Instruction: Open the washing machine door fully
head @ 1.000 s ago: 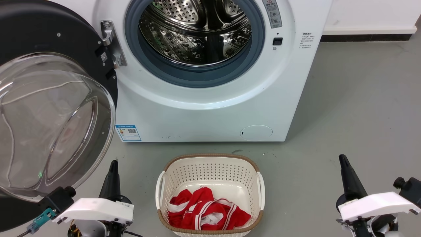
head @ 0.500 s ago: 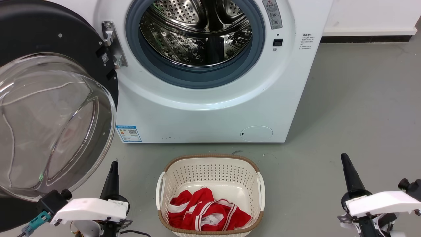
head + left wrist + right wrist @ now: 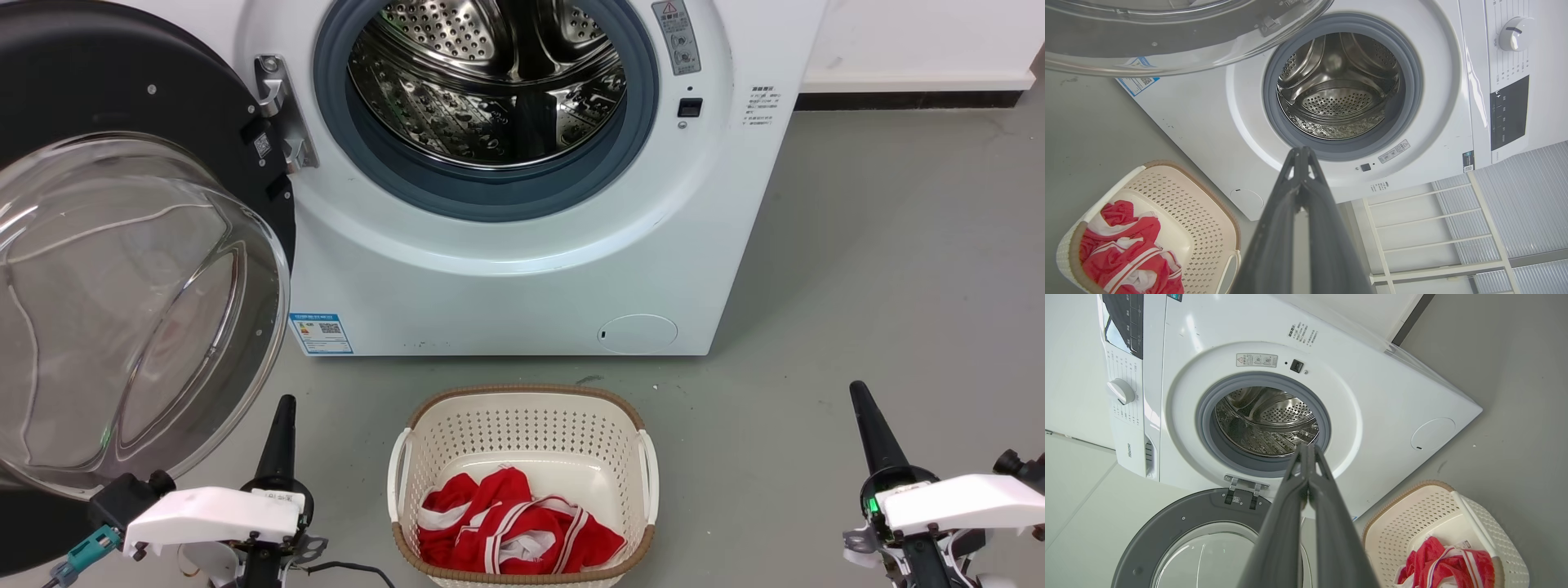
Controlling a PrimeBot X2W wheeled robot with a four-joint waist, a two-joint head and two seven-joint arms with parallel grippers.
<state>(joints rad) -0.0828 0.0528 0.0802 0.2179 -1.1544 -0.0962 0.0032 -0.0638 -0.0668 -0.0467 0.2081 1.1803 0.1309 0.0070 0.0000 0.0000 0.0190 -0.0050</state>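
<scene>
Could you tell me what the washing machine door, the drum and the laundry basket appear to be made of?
The washing machine door: glossy black frame, likely plastic, around a clear, reflective bowl that looks like glass. The drum: perforated and mirror-bright, apparently stainless steel. The basket: cream perforated walls, probably moulded plastic; brown rim.

Matte grey floor [image 3: 882, 245], white wall [image 3: 922, 33] with dark skirting [image 3: 906, 95], perhaps a white rack [image 3: 1425, 228]
</scene>
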